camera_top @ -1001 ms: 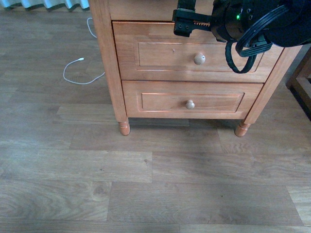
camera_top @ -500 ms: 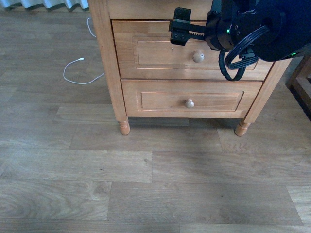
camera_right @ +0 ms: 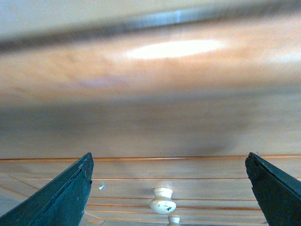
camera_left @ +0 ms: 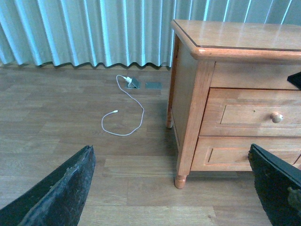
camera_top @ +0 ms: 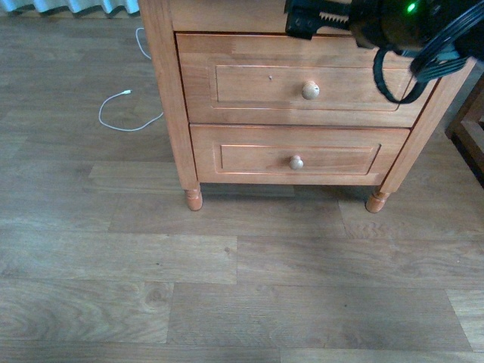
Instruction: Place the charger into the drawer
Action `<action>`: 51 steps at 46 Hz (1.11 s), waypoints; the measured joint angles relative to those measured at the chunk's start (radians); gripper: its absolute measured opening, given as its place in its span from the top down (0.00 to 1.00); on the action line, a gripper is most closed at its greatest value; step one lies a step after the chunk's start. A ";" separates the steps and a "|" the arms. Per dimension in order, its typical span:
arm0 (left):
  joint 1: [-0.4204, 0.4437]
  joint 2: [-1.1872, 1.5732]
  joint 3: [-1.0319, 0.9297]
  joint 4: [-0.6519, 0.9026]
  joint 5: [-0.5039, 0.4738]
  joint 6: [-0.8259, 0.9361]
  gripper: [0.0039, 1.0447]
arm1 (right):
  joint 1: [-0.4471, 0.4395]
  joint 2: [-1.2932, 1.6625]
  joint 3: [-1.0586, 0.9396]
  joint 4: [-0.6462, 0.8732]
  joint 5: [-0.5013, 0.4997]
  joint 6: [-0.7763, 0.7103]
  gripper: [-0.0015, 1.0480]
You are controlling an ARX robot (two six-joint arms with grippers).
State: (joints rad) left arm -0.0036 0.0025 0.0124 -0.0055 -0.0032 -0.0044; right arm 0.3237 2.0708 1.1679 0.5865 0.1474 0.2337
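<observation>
The drawer (camera_top: 302, 82) is the taller, upper one of the light-wood nightstand and it is shut. Its round pale knob (camera_top: 310, 90) also shows in the right wrist view (camera_right: 163, 199) and the left wrist view (camera_left: 277, 117). My right gripper (camera_top: 301, 17) is open and empty, up at the nightstand's top edge above the knob; its dark fingers (camera_right: 66, 195) frame the drawer front. My left gripper (camera_left: 170, 148) is open and empty, well back from the nightstand above the floor. The charger is out of view in every frame.
A shorter lower drawer (camera_top: 296, 160) sits below, shut. A thin white cable (camera_top: 125, 113) without a block lies looped on the wood floor left of the nightstand, running to a floor socket (camera_left: 133, 83). Curtains (camera_left: 94, 33) hang behind. A dark furniture leg (camera_top: 470, 125) stands at the right.
My right arm has moved up and to the right, from in front of the upper drawer to the nightstand's top edge. The drawers stay shut.
</observation>
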 joint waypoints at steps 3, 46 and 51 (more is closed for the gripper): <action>0.000 0.000 0.000 0.000 0.000 0.000 0.06 | 0.000 -0.071 -0.047 0.004 -0.019 -0.013 0.08; 0.000 0.000 0.000 0.000 0.000 0.000 0.06 | -0.286 -1.466 -0.678 -0.537 -0.282 -0.016 0.08; 0.000 0.000 0.000 0.000 0.000 0.000 0.06 | -0.441 -1.569 -0.723 -0.560 -0.342 -0.007 0.08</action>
State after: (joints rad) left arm -0.0036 0.0025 0.0124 -0.0055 -0.0036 -0.0044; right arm -0.1177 0.5022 0.4450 0.0269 -0.1944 0.2264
